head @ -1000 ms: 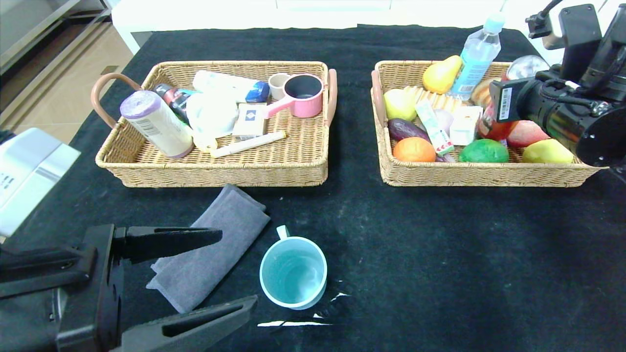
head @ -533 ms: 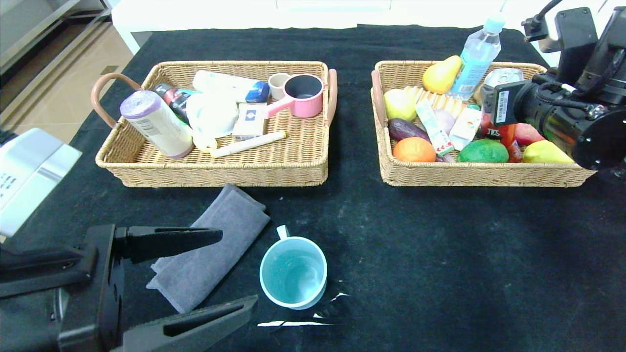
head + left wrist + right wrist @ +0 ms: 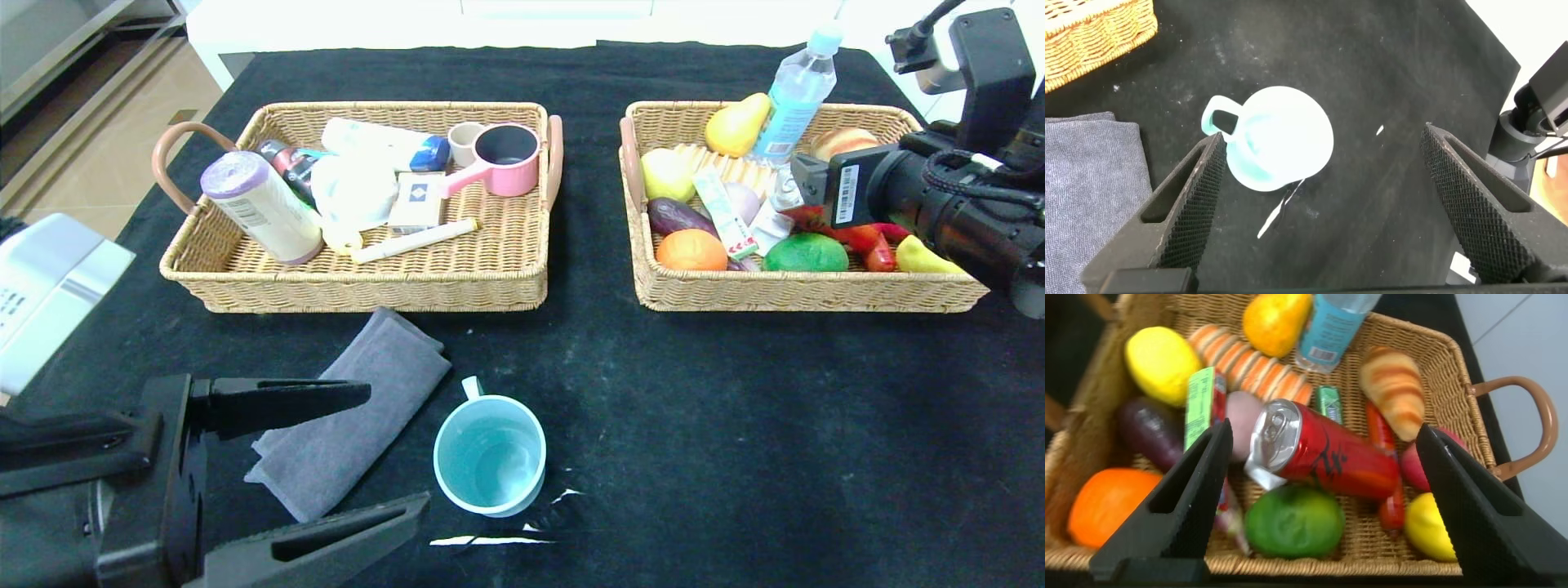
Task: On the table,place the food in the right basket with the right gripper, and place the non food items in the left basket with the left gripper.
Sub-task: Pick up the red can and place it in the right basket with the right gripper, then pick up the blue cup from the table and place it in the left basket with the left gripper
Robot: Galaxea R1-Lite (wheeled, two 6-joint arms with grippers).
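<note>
tabletop (image 3: 735,425): black cloth with white scuffs, carrying both baskets.
left basket (image 3: 359,290): well to the left of the right basket, holding a pink saucepan (image 3: 500,159), a purple-capped canister (image 3: 261,206) and small packs.
right basket (image 3: 804,290): the landmark, at the far right of the tabletop, full of fruit and bread.
towel (image 3: 351,412): dark grey, folded, flat on the tabletop in front of the left basket, far left of the right basket.
left claw (image 3: 326,457): fingers spread wide and empty, low over the tabletop far from the right basket, between towel and mug.
right claw (image 3: 1323,457): fingers wide apart, holding nothing, just above the right basket.
mug (image 3: 490,455): light teal, upright on the tabletop, in front of and left of the right basket.
can (image 3: 1327,449): red with silver top, lying on its side inside the right basket on the fruit, free between the right claw's fingers.
candy stick (image 3: 1380,465): red, inside the right basket, beside the can.
</note>
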